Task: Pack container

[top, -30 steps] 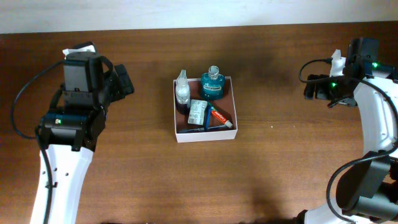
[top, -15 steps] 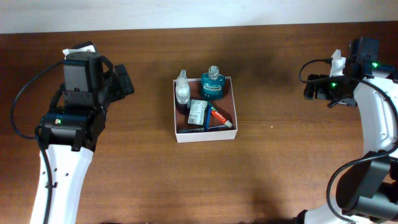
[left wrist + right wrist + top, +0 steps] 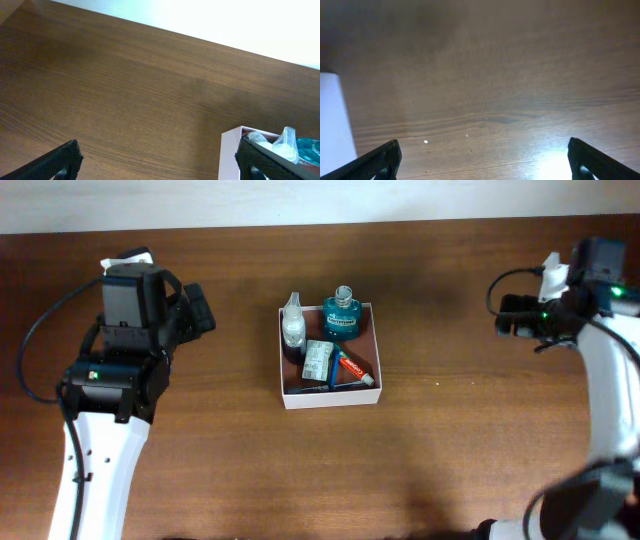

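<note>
Mid-table | container point(image 3: 332, 400) holds mouthwash bottle point(image 3: 342, 322), toothpaste point(image 3: 355, 369) | left pincer point(image 3: 159, 150), right pincer point(image 3: 483, 147) released

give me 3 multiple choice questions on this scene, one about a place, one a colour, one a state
1. Where is the mouthwash bottle?
A. on the table beside the container
B. inside the container, at its far wall
C. in the right tool

2. What colour is the mouthwash bottle?
A. teal
B. yellow
C. pink

3. How is the left tool?
A. shut on an item
B. shut, empty
C. wide open, holding nothing

Answers:
1 B: the overhead view shows it within the white walls, at the far side.
2 A: its body shows teal.
3 C: the left wrist view shows both fingers far apart over bare wood.
</note>
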Controlling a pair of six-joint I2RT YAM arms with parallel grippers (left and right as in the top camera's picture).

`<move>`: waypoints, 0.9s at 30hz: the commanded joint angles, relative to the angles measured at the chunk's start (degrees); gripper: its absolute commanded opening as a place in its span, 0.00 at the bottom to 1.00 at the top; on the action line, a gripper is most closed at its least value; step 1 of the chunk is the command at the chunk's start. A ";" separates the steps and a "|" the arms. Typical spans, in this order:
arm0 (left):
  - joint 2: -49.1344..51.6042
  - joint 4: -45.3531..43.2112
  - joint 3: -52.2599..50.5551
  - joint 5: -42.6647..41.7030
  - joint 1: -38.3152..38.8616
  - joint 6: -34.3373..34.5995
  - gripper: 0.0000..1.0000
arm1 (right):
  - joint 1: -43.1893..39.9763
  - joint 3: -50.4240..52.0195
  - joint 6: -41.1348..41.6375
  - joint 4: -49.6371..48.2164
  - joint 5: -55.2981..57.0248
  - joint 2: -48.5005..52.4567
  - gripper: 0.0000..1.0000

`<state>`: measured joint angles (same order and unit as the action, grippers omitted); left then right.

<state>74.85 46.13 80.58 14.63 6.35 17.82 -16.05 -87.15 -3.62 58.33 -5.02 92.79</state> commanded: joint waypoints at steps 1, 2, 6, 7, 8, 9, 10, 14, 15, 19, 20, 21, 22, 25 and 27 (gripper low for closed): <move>0.37 0.02 -0.02 0.15 -0.13 0.61 0.99 | 1.62 -0.92 0.04 -0.04 -0.50 -8.81 0.99; 0.37 0.02 -0.02 0.15 -0.13 0.59 0.99 | 2.27 -0.92 0.07 -0.04 -0.52 -11.28 0.99; 0.37 0.02 -0.02 0.15 -0.13 0.61 0.99 | 5.38 -0.92 0.04 -0.02 -0.50 -21.11 0.98; 0.37 0.02 -0.02 0.15 -0.13 0.61 0.99 | 6.16 -0.92 0.04 -0.02 -0.50 -22.95 0.99; 0.37 0.02 -0.02 0.15 -0.13 0.59 0.99 | 7.02 -0.92 0.04 -0.02 -0.50 -24.96 0.98; 0.37 0.02 -0.02 0.15 -0.13 0.61 0.99 | 7.87 -0.92 0.04 -0.02 -0.50 -26.91 0.99; 0.37 0.02 -0.02 0.15 -0.13 0.61 0.99 | 8.57 -0.92 -0.15 -0.15 -0.26 -28.61 0.99; 0.37 0.02 -0.02 0.15 -0.13 0.59 0.99 | 10.99 -0.66 -2.19 -0.70 -0.26 -35.89 0.99; 0.37 0.02 -0.02 0.15 -0.13 0.61 0.99 | 11.65 -0.15 -2.73 -0.74 -0.28 -37.88 0.99; 0.37 0.02 -0.02 0.15 -0.13 0.61 0.99 | 13.53 6.34 -4.74 -6.71 -0.33 -45.64 0.99; 0.37 0.02 -0.02 0.15 -0.13 0.61 0.99 | 13.57 10.10 -4.96 -10.62 -0.35 -48.39 0.99; 0.37 0.02 -0.02 0.15 -0.13 0.61 0.99 | 13.57 13.00 -4.96 -13.62 -0.35 -50.18 0.99; 0.37 0.02 -0.02 0.15 -0.13 0.61 0.99 | 13.57 17.75 -4.94 -18.49 -0.35 -53.00 0.99; 0.37 0.02 -0.02 0.15 -0.13 0.61 0.99 | 13.57 32.61 -4.94 -34.51 -1.40 -60.43 0.98; 0.37 0.02 -0.02 0.15 -0.13 0.61 0.99 | 13.57 43.28 -4.94 -46.73 -3.23 -65.11 0.99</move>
<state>74.85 46.11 80.58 14.63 6.35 17.82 -2.94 -56.31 -8.03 19.68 -6.02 32.36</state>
